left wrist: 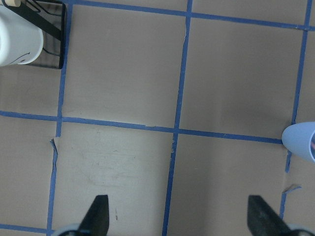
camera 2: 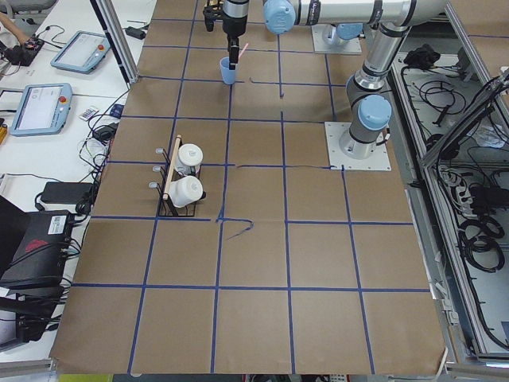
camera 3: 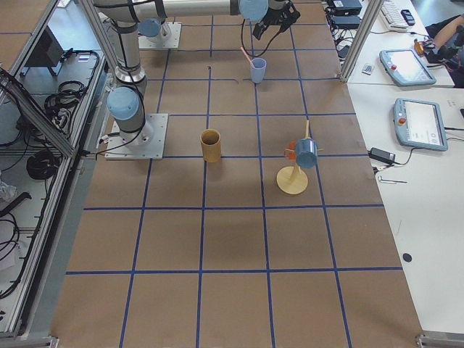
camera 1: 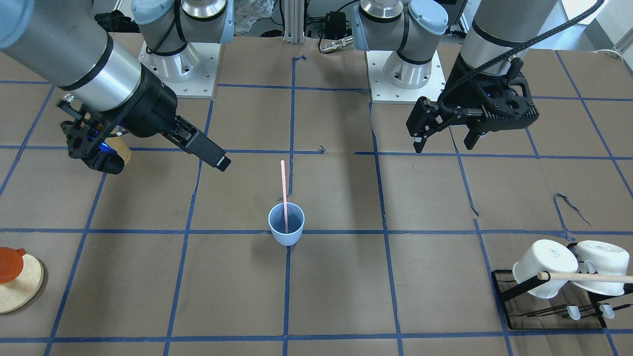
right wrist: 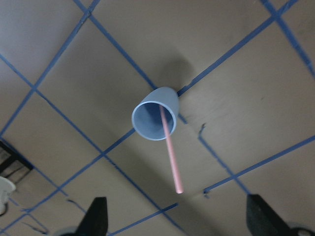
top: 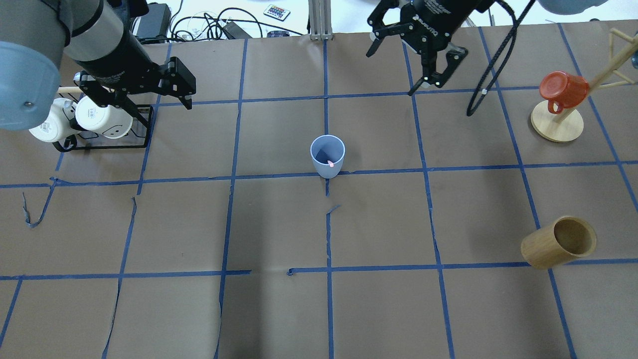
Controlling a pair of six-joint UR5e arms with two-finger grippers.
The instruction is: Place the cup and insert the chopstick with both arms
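Jaws spread and empty on both the left gripper (camera 1: 444, 144) and the right gripper (camera 1: 165, 163), each raised above the tabletop (camera 1: 346, 287), well apart from the cup (camera 1: 286, 230). The cup stands upright mid-tabletop, with the pink chopstick (camera 1: 283, 188) leaning inside it.

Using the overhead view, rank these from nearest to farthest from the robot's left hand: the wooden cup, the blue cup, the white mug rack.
1. The white mug rack, just beside the left hand, far left.
2. The blue cup, table centre.
3. The wooden cup, far right, nearer the robot.
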